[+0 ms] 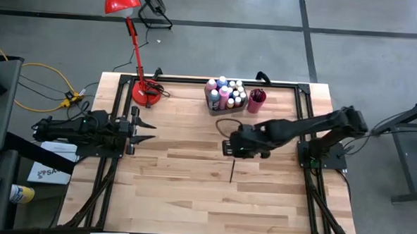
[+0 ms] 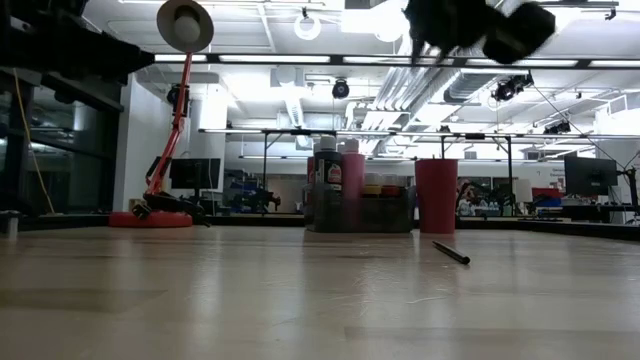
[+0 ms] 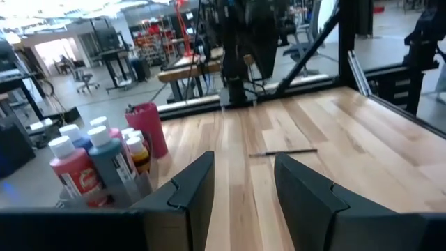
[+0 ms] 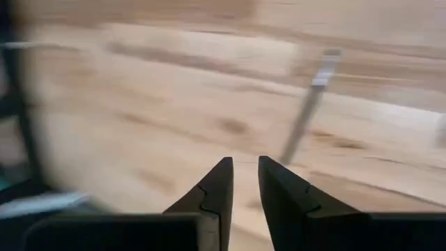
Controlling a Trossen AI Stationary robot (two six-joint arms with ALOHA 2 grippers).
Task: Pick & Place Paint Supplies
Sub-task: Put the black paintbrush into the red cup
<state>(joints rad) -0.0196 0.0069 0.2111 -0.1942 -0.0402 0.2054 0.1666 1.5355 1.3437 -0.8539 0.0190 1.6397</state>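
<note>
Right gripper point(image 1: 230, 147) hanging over the last loose paintbrush point(image 1: 232, 171)

Fingers nearly pinched together, holding nothing; brush lies just ahead of them, long axis pointing away; left arm's parked way farther off.

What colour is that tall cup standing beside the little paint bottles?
The cup is red, a deep pinkish red; the low view shows it best, right beside the bottles.

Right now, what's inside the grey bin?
The grey bin holds upright paint bottles in pink, blue and other colours, with white caps. Its floor and whatever lies between the bottles are hidden.
</note>
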